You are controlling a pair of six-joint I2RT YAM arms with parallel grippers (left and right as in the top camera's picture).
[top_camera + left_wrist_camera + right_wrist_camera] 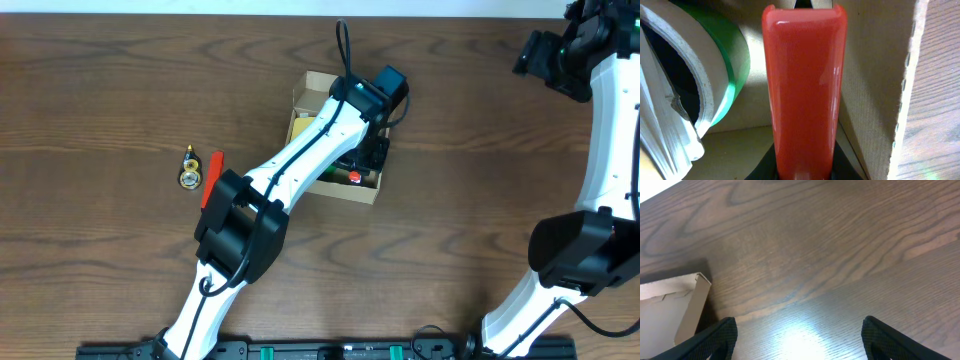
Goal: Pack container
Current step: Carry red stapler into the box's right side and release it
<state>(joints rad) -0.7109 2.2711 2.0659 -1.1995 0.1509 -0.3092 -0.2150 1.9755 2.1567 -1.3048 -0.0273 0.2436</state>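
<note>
Reaching into the cardboard box (306, 90) at mid-worktop (120, 90), your left tool (365, 160) is clamped on a red plastic piece (805, 90) beside a green tape roll (727, 65). Your right tool (797, 342) hangs off to the side with its fingers apart.

No writing, label, brand, number or sign is showing legibly in any view. The small tan-brown cardboard box (308, 95), the glossy red plastic piece (805, 90) and the green-edged tape roll (732, 65) are all presenting plain, unmarked faces to the cameras.
</note>
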